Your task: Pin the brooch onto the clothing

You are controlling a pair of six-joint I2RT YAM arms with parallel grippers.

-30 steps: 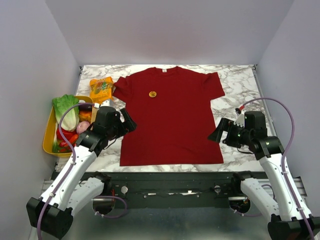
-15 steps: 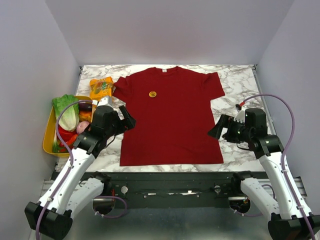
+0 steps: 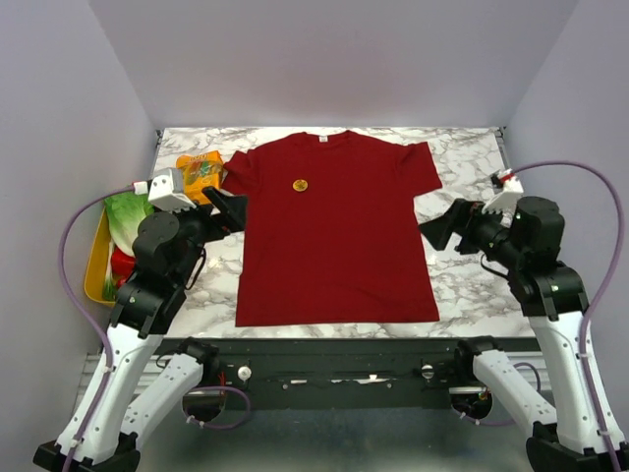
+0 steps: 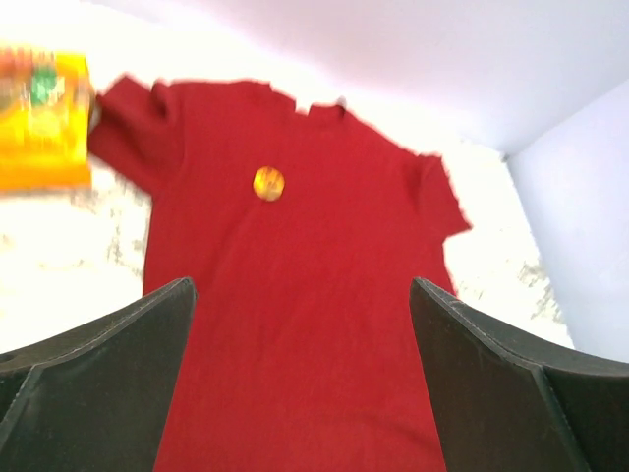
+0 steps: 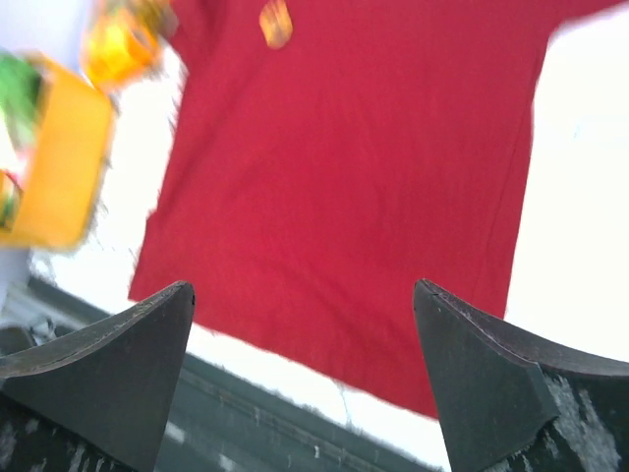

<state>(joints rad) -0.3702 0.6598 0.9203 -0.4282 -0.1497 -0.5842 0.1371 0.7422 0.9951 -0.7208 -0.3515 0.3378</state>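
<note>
The dark red T-shirt (image 3: 334, 226) lies flat on the marble table, collar at the far side. The small yellow-gold brooch (image 3: 301, 184) sits on its upper chest, left of centre. It also shows in the left wrist view (image 4: 268, 182) and at the top of the right wrist view (image 5: 275, 22), on the shirt (image 4: 295, 295) (image 5: 354, 167). My left gripper (image 3: 229, 208) is open and empty, raised beside the shirt's left sleeve. My right gripper (image 3: 442, 228) is open and empty, raised by the shirt's right edge.
An orange snack packet (image 3: 200, 173) lies left of the shirt's sleeve. A yellow tray (image 3: 95, 261) with toy vegetables stands at the left table edge, partly hidden by my left arm. Purple walls close in the table on three sides.
Both arms have lifted and drawn back from the shirt. The left gripper moved up and left toward the snack packet, the right gripper up and right. The brooch and shirt have not moved.
</note>
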